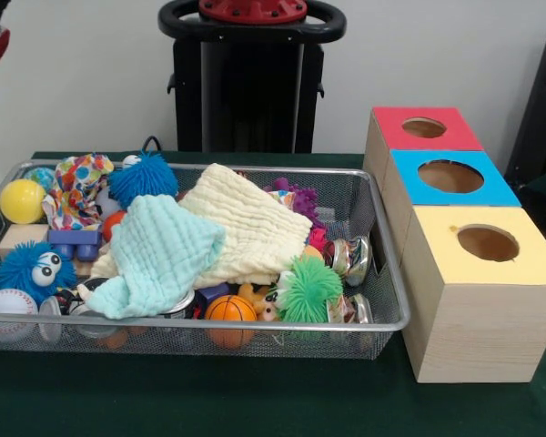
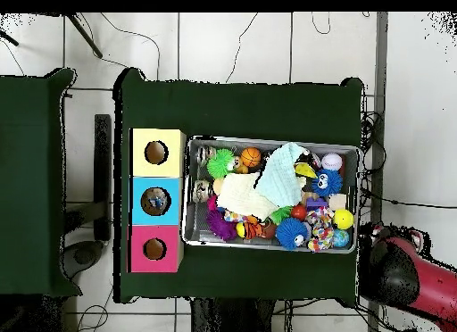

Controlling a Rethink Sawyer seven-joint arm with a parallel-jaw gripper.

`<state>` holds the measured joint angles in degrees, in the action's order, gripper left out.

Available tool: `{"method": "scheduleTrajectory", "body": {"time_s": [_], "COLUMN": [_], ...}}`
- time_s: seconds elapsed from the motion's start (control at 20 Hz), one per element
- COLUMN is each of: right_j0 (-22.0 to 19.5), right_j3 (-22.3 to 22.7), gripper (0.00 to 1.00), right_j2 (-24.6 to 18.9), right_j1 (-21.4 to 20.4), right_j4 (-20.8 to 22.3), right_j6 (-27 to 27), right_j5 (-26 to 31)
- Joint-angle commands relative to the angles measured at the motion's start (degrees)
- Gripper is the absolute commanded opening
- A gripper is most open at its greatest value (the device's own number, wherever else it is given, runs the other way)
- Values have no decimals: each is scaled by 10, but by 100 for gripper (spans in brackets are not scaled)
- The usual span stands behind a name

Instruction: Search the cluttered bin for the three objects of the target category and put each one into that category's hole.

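A silver wire mesh bin (image 1: 382,238) sits on the dark green counter (image 1: 209,396). It is full of toys. A pale yellow cloth (image 1: 255,228) and a light blue-green cloth (image 1: 159,255) lie on top of the pile, touching each other. At the front I see a small orange basketball (image 1: 230,309), a fuzzy green ball (image 1: 308,291), a white baseball (image 1: 7,304) and a fuzzy blue ball with big eyes (image 1: 32,269). A plain yellow ball (image 1: 22,200) sits in the back corner.

Just beside the bin stand three wooden boxes in a row: a red-topped box (image 1: 419,132), a blue-topped box (image 1: 450,175) and a yellow-topped box (image 1: 482,300). Each has one round hole on top.

I can read no words on anything.

The red robot arm (image 2: 406,275) is off to the side of the counter. I cannot tell how its hand is.
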<state>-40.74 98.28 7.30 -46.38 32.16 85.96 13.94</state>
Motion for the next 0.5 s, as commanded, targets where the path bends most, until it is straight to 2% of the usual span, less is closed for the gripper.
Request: {"method": "scheduleTrajectory", "body": {"time_s": [0.05,0.1,0.2,0.35,0.4,0.5], "right_j0": [39,60,60,9,-11,-23], "right_j3": [33,31,57,114,124,130], "gripper": [100,100,100,100,100,100], "right_j2": [18,41,43,-2,-28,-61], "right_j1": [22,26,14,-22,-36,-67], "right_j4": [11,12,10,15,13,-9], "right_j6": [95,111,105,55,38,26], "right_j5": [-20,-16,-17,-28,-29,-11]}}
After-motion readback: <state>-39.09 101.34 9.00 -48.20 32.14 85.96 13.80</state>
